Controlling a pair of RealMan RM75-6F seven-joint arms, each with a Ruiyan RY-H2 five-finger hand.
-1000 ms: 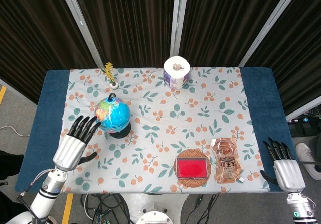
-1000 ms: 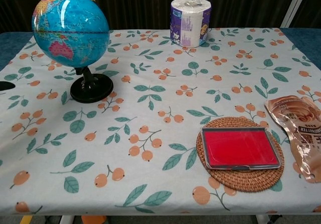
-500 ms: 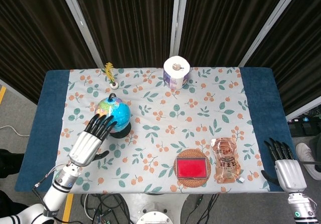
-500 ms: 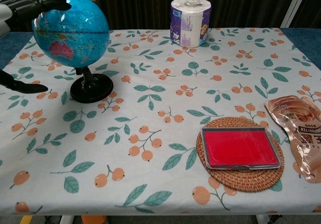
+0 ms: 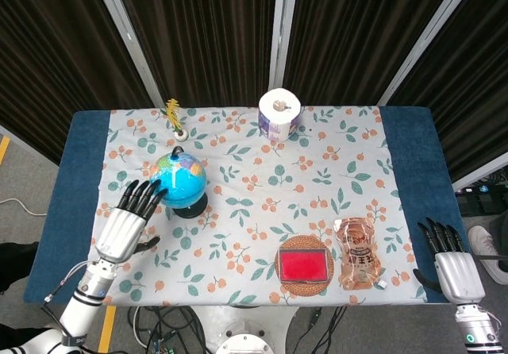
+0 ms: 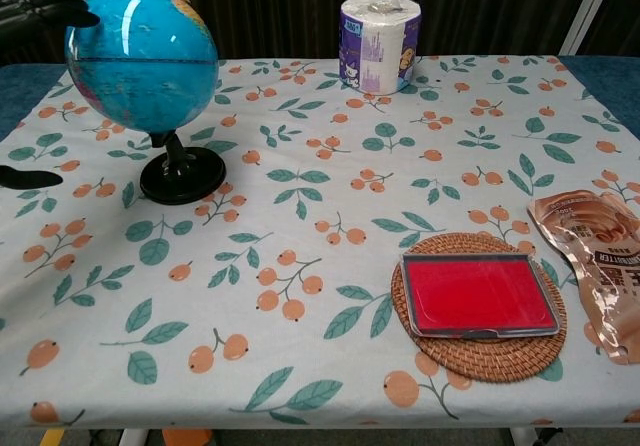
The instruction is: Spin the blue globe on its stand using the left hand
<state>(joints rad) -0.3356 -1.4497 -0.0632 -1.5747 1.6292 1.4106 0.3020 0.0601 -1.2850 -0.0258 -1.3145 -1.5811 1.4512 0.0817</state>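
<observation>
My left robot hand [image 5: 127,219], fingers spread and holding nothing, sits just left of the blue globe [image 5: 179,179]; fingertips [image 5: 151,193] nearly at its side.

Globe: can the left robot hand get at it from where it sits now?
Probably yes. The left robot hand is open just beside the blue globe, fingertips at its left side, and nothing stands between them on the tablecloth.

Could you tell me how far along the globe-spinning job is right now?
Reach done: the left hand is at the blue globe, fingertips at its upper left side. The globe now faces mostly ocean where continents showed a second ago, so spinning is underway. Left: withdraw. The right hand idles.
</observation>
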